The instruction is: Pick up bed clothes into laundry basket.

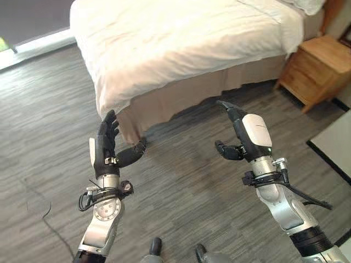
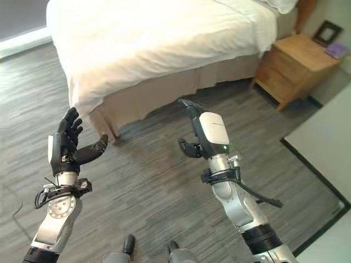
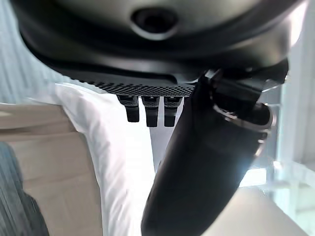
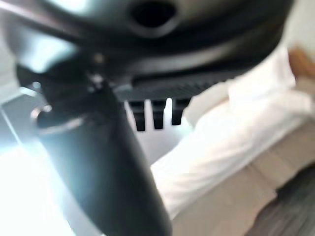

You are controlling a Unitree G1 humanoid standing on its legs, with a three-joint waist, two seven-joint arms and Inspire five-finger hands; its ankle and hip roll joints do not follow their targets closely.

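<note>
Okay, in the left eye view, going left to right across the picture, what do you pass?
Left robot hand, open, over the floor → white bedding on the bed → right robot hand, open → wooden nightstand at the far right.

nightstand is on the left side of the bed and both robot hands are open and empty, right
Not quite: the nightstand stands on the right side of the bed, as the left eye view shows. The left robot hand and right robot hand are indeed open and empty.

Both head eyes look steeply down at the grey plank floor (image 1: 181, 186); each close wrist view faces past straight fingertips (image 3: 150, 109) toward the shared white-covered bed (image 2: 159, 38).
</note>
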